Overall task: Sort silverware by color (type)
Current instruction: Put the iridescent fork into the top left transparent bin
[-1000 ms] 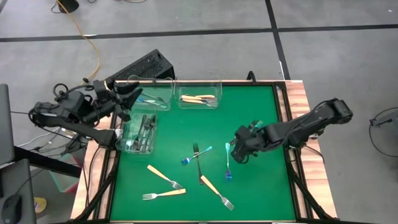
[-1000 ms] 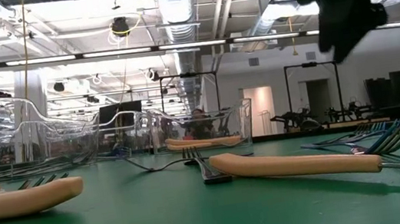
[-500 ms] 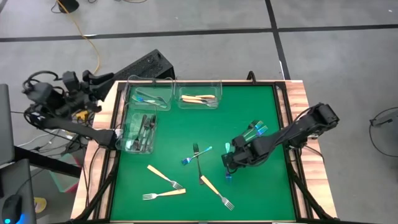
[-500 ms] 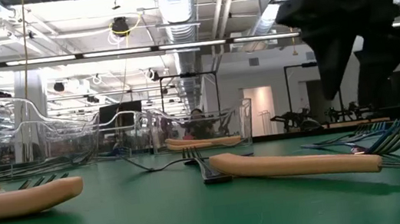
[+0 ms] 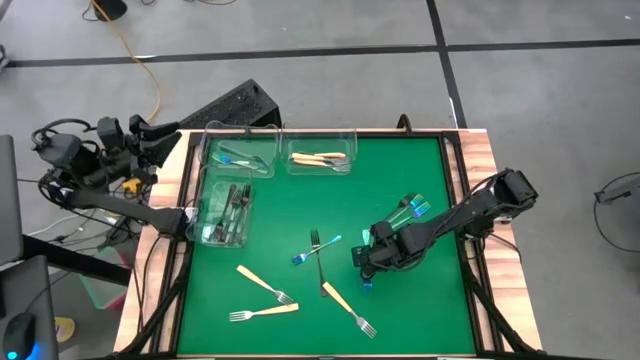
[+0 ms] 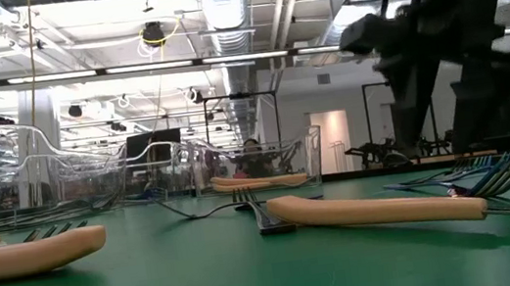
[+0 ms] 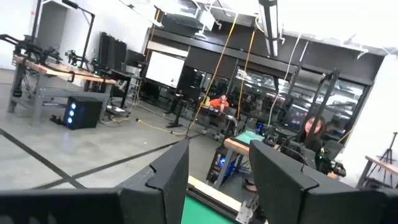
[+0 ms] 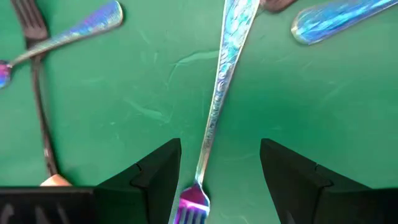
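Note:
My right gripper (image 5: 368, 258) stands open over the green mat, pointing steeply down. Its two fingers stand on either side of a blue-iridescent fork (image 8: 219, 93), apart from it. The fork lies flat on the mat (image 5: 300, 195) and runs lengthwise through the gap, tines (image 8: 194, 205) nearest the wrist. Beside it a blue fork (image 5: 322, 246) crosses a dark fork (image 5: 319, 262), and more blue forks (image 5: 413, 208) lie by the arm. Three tan-handled forks (image 5: 265, 284) (image 5: 262, 312) (image 5: 347, 308) lie nearer the front. My left gripper (image 5: 160, 133) is open, drawn back beyond the table's far left corner.
Three clear bins stand at the far left: one with a blue fork (image 5: 240, 157), one with tan forks (image 5: 320, 157), one with dark forks (image 5: 225, 212). A wooden rim (image 5: 478, 200) frames the mat. The left wrist view shows the room, with people (image 7: 311, 130) at desks.
My right gripper has come down toward the blue fork and a little toward the near left, rolling its fingers around until they straddle it. My left arm has pulled back from over the bins, off the table's far left corner. No fork has moved.

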